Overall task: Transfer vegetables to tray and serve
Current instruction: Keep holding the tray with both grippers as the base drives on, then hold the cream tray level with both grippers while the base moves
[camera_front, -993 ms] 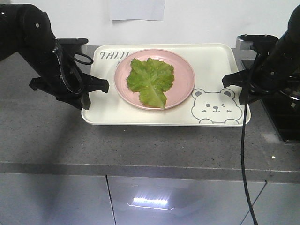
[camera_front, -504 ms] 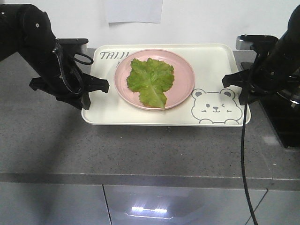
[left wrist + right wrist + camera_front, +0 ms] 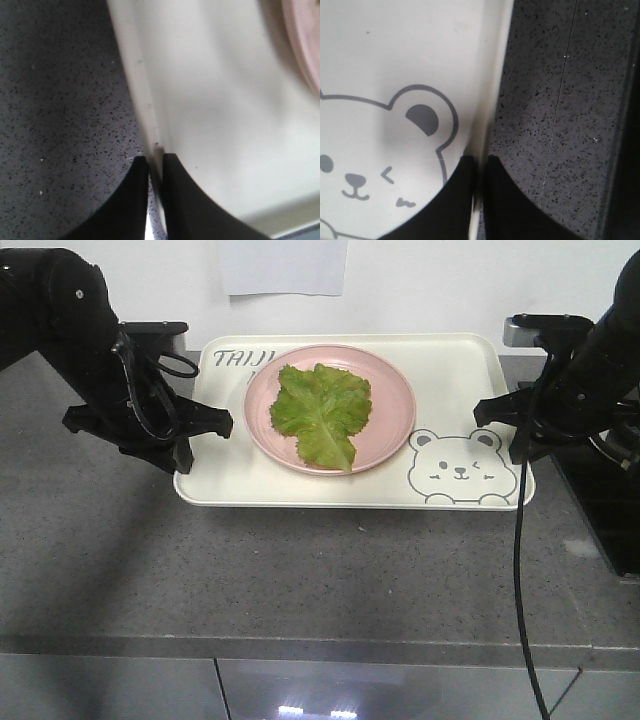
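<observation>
Well, each arm has the tray (image 3: 300,488) by a short rim, likely so it lifts level for serving. The left hand (image 3: 155,162) is pinched nearly closed on the rim between its fingers, and the right hand (image 3: 480,162) likewise. The lettuce (image 3: 320,412) lies on the plate (image 3: 398,405), inward of both hands. The tray is held above the surface (image 3: 300,580).

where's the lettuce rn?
Front view: the lettuce leaf lies on the pink plate on the tray, with the printed bear face to its front-right. Neither wrist view shows it.
</observation>
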Motion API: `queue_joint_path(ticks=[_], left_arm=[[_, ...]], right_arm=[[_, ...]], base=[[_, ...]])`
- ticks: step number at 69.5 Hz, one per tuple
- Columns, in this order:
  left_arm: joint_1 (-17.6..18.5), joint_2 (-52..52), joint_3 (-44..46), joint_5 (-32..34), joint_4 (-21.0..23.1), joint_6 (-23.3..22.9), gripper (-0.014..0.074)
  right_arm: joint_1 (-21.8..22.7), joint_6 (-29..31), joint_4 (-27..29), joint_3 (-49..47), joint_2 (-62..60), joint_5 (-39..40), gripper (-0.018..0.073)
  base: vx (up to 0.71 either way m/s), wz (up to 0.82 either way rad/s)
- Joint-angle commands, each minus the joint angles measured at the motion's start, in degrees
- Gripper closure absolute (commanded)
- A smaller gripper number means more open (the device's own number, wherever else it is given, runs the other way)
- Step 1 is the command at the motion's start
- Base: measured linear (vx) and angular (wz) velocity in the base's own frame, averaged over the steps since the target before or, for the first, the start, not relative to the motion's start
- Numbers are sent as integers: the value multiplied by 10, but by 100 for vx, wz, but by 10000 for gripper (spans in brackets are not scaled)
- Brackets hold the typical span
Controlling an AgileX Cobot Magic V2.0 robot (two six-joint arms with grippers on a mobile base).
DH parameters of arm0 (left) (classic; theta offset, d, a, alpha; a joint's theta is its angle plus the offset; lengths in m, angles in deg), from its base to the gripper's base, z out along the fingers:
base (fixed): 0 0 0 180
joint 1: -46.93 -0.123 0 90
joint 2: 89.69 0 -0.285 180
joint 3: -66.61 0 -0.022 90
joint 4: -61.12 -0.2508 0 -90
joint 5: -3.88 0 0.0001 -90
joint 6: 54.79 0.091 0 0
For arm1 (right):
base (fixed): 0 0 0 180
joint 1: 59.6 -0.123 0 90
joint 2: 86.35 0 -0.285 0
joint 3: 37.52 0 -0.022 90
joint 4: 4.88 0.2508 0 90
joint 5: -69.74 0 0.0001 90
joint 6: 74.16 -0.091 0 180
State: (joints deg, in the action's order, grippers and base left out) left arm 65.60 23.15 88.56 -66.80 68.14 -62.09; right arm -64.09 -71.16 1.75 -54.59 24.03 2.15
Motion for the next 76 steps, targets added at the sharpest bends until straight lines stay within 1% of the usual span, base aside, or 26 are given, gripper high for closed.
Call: queue_joint_path(ticks=[1, 76], left_arm=[[9, -36, 20, 31, 52, 15, 603], [9, -36, 20, 31, 52, 15, 603]], right_arm=[[-6, 18, 42, -19, -32, 33, 566], [-6, 18, 42, -19, -32, 33, 566]], base=[[7, 1], [6, 0]])
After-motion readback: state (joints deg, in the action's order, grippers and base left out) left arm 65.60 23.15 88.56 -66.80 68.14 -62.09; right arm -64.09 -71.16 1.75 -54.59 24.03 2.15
